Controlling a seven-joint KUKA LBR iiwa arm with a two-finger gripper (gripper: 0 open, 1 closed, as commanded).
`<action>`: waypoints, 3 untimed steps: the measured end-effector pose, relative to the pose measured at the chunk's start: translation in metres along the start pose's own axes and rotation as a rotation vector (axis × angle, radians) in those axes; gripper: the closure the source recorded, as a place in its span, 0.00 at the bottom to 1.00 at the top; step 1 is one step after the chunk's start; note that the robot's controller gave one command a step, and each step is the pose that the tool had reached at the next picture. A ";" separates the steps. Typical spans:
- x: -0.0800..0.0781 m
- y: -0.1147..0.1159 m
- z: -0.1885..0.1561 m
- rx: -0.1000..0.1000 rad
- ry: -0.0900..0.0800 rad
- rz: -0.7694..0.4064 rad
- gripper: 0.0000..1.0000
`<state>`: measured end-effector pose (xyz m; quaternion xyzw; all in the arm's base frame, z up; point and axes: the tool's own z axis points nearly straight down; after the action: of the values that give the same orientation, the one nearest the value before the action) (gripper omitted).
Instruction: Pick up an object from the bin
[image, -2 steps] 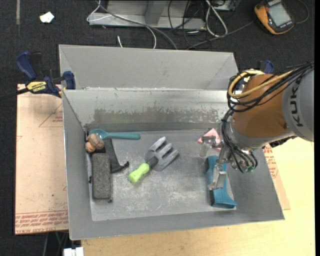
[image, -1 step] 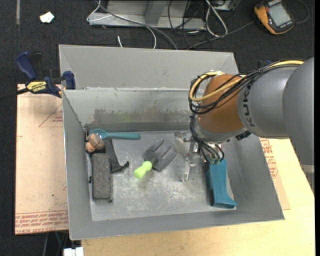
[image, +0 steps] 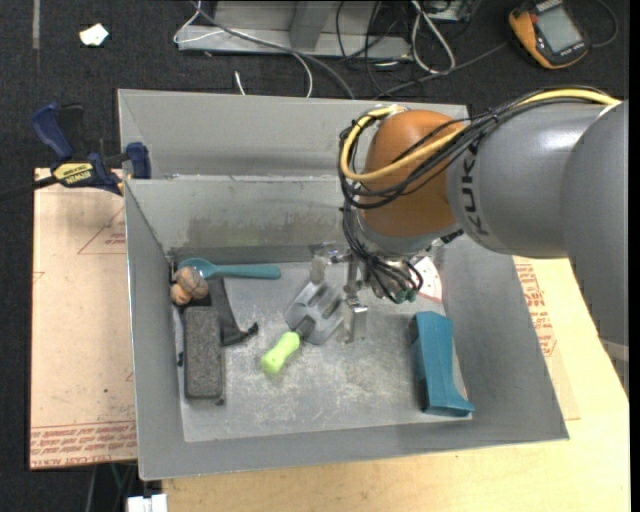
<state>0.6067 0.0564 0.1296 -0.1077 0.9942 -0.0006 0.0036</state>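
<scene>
The gripper (image: 338, 300) hangs low over the bin (image: 150, 300), just left of the upright blue box (image: 437, 362) and a little further back. Its fingers (image: 354, 314) look spread apart and grip nothing. Between and just under them lies the grey head of a small tool with a lime-green handle (image: 281, 352); the handle slants away from the blue box, down and to the left. I cannot tell whether the fingertips touch the grey head or hover above it.

Further left of the blue box, along the left side of the bin, lie a teal spoon (image: 232, 270), a tan ball (image: 185, 291), a dark grey block (image: 203, 352) and a small black piece (image: 236, 331). Behind the blue box, partly under the wrist, a white and red scrap (image: 432, 282) shows.

The main risk, as I judge it, is a poor bite. The tool lies at a slant, so closing fingers may catch only one edge of the head and twist it out, or skid it away from the blue box. The long handle would hang off one side and could lever the tool loose during a lift. A descent too deep would jam the fingertips on the bin floor. The blue box stands near enough that a sideways correction could knock it over.
</scene>
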 end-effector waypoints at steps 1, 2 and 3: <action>0.004 0.011 0.013 -0.002 0.006 0.069 0.00; -0.014 0.009 0.048 -0.001 -0.009 -0.239 0.00; 0.008 0.049 0.058 -0.005 0.001 -0.126 1.00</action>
<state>0.5891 0.1027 0.0715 -0.1701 0.9854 0.0017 0.0028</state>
